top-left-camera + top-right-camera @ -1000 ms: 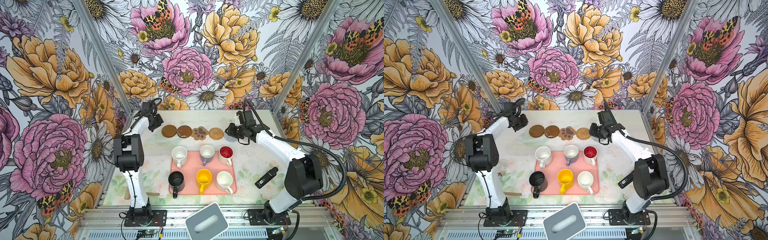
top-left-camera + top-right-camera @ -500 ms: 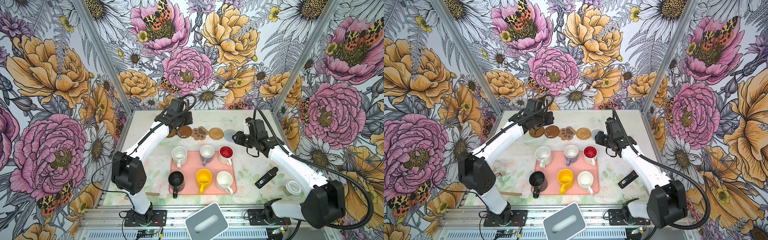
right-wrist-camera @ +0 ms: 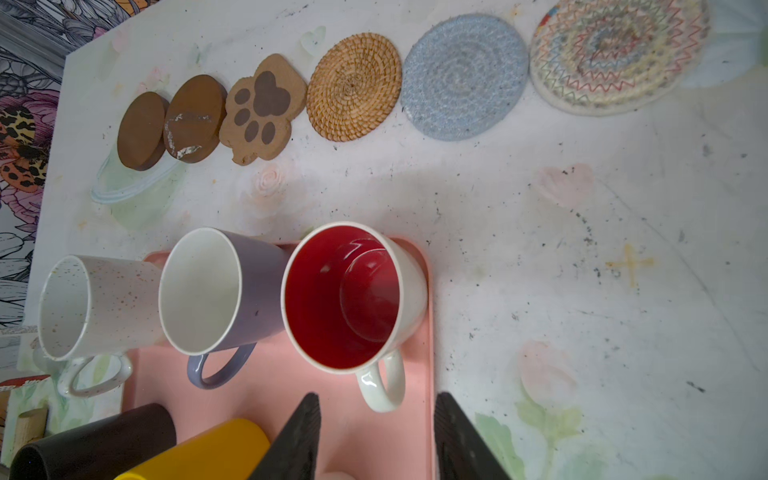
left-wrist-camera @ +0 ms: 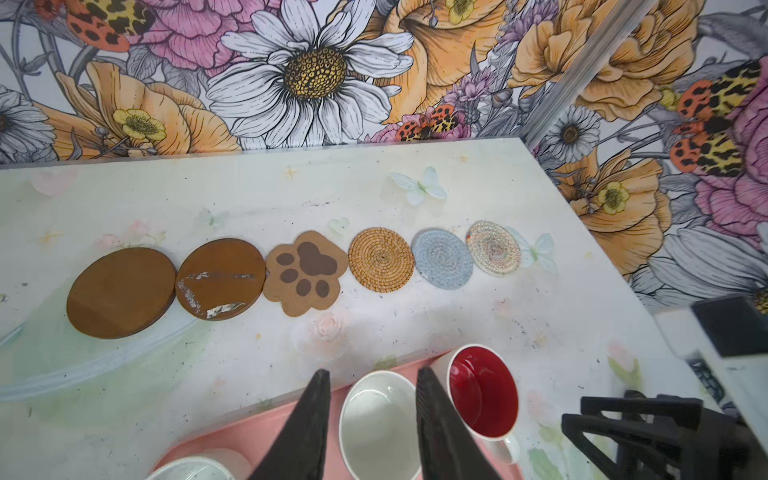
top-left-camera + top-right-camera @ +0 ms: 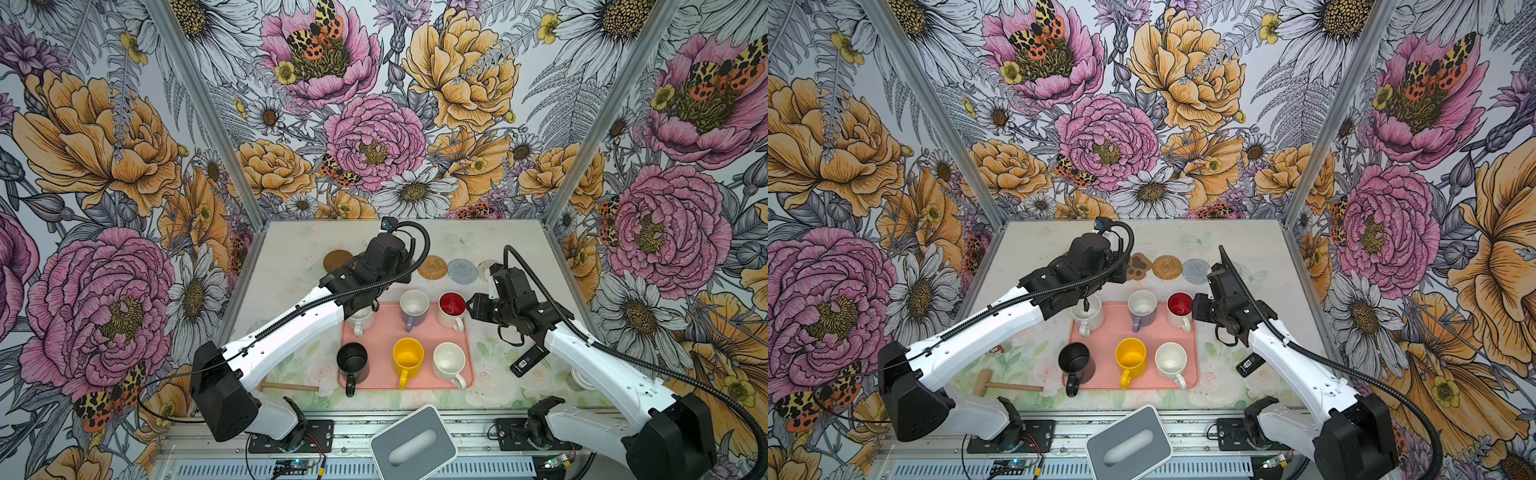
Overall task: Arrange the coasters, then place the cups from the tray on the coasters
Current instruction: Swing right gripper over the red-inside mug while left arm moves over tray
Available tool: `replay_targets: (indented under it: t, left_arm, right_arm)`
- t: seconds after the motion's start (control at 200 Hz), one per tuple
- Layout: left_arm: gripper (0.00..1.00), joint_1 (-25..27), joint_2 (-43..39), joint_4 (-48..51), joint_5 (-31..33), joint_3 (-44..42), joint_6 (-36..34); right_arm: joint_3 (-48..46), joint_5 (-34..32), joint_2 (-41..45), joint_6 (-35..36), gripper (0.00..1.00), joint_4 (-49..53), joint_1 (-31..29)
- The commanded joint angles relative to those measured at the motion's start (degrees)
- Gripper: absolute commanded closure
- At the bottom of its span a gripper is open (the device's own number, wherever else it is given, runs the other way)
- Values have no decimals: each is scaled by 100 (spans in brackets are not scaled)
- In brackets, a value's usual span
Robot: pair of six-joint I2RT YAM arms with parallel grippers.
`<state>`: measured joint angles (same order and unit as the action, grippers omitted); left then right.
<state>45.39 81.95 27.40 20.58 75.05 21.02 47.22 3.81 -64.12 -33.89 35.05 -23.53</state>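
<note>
Six coasters lie in a row at the back: two brown discs (image 4: 120,291) (image 4: 222,276), a paw print (image 4: 306,270), rattan (image 4: 381,257), grey-blue (image 4: 442,259) and cream (image 4: 493,248). Six cups stand on the pink tray (image 5: 382,332): white (image 5: 360,320), lavender (image 5: 413,305) and red-inside (image 5: 452,307) behind, black (image 5: 352,361), yellow (image 5: 408,357) and cream-white (image 5: 449,359) in front. My left gripper (image 4: 372,372) hangs open above the lavender cup. My right gripper (image 3: 377,397) is open beside the red-inside cup's handle, empty.
A grey box with an oval slot (image 5: 413,442) sits at the front edge. A wooden mallet (image 5: 1007,384) lies front left. A black device (image 5: 528,361) and a white-lidded jar (image 5: 579,380) lie on the right, near my right arm.
My left arm swung from the back left corner to above the tray and its jaws opened. My right arm drew back from the coaster row toward the red-inside cup, jaws wider.
</note>
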Motion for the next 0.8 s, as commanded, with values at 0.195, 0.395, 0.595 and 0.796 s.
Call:
replay_targets:
  t: [0.195,0.395,0.595,0.796]
  left_arm:
    - [40,-126,-530,-1279,442,-999,-237]
    - [32,-399,-593,-1636,227,-1338,-3]
    - [31,-529,-514,-1621,144,-1369,78]
    - [31,-557,-496,-1640,111,-1376,137]
  right_arm:
    - [-34,-344,-254,-34,44,248,-476]
    - [-44,-346,-658,-70,43,239,-595]
    - [63,-405,-1068,-39,43,222,-618]
    - [172,-476,-1467,40,44,78,-618]
